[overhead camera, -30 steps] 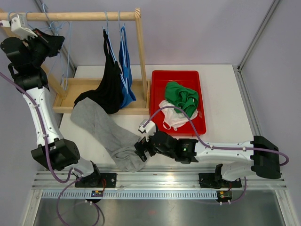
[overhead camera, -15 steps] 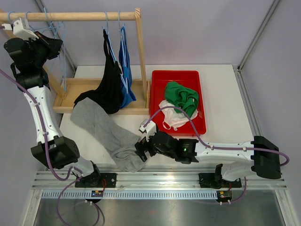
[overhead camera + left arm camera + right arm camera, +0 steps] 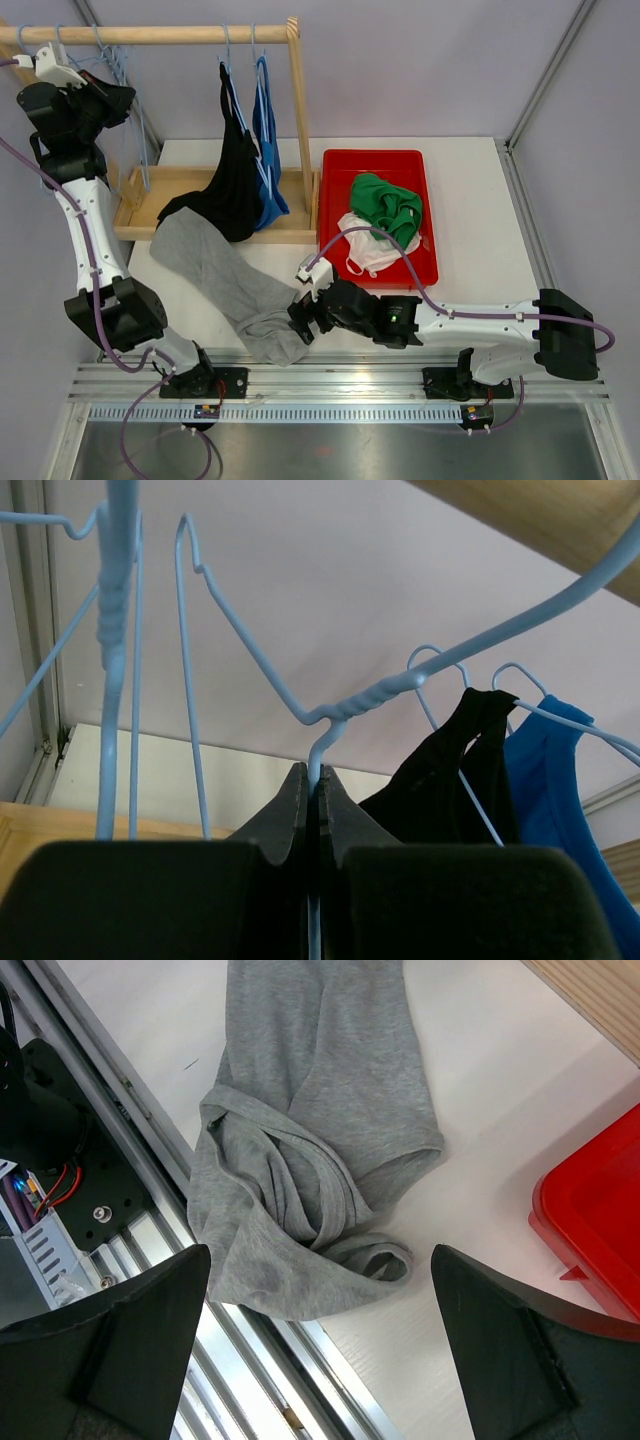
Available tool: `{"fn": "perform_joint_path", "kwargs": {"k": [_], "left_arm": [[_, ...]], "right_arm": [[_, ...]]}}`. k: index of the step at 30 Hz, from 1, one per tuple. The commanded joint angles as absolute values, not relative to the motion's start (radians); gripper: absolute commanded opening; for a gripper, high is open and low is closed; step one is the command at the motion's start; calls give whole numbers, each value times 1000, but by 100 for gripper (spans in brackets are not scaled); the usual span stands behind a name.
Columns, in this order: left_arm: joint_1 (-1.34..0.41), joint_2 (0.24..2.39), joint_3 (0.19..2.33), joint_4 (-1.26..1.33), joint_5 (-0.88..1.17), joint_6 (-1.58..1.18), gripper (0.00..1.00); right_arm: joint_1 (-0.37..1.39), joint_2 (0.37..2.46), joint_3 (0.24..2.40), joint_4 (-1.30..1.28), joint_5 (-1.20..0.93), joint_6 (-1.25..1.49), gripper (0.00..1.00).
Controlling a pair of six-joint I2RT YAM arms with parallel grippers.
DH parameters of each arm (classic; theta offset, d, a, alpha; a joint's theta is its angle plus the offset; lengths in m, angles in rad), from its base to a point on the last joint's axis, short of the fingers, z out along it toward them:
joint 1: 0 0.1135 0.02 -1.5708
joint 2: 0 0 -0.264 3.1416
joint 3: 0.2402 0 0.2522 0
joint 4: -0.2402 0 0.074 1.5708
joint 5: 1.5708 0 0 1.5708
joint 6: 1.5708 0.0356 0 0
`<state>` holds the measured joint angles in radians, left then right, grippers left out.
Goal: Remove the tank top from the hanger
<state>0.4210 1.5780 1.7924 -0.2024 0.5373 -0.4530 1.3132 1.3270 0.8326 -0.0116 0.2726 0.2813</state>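
Note:
The grey tank top (image 3: 228, 283) lies crumpled on the table, off any hanger, its bunched end (image 3: 300, 1200) at the near edge. My right gripper (image 3: 301, 318) hovers just above that end, open, and nothing sits between its fingers (image 3: 320, 1260). High at the far left, my left gripper (image 3: 117, 97) is shut on the wire of a bare light-blue hanger (image 3: 360, 702), pinched just below its twisted neck (image 3: 318, 780). That hanger (image 3: 135, 125) hangs by the wooden rod (image 3: 170, 34).
A black tank top (image 3: 235, 170) and a blue one (image 3: 268, 150) hang on hangers from the rod. The rack's wooden base (image 3: 150, 190) sits at the back left. A red tray (image 3: 330, 200) holds green (image 3: 388, 205) and white (image 3: 365, 255) garments.
My left arm has shifted a little near the rod, carrying the hanger with it. The right arm and the grey tank top have not moved.

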Motion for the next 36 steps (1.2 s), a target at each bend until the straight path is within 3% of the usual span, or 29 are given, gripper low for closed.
{"fn": "perform_joint_path", "kwargs": {"k": [1,5,7,8,11,12,15,20,28,36], "left_arm": [[426,1551,1770,-233,529,-456,0],[428,1519,1776,-226,514,-469,2],[426,1484,1779,-222,508,-485,13],[425,1473,1779,-222,499,-489,35],[425,1393,1749,-207,477,-499,61],[423,1370,1715,-195,471,-506,78],[419,1272,1658,-143,463,-526,99],[388,1096,1487,-58,477,-525,99],[121,724,1192,-49,538,-315,99],[-121,634,1030,-247,279,-75,99]], "right_arm": [[1307,1341,861,20,295,288,99],[1307,1336,854,21,311,291,100],[1305,1327,848,18,321,290,99],[1307,1324,847,17,328,288,100],[1307,1318,847,12,330,284,100],[1305,1316,847,12,330,284,99],[1305,1322,851,12,325,284,100],[1307,1333,856,9,330,282,100],[1305,1359,877,5,357,270,99],[1299,1422,916,-18,334,287,100]]}}
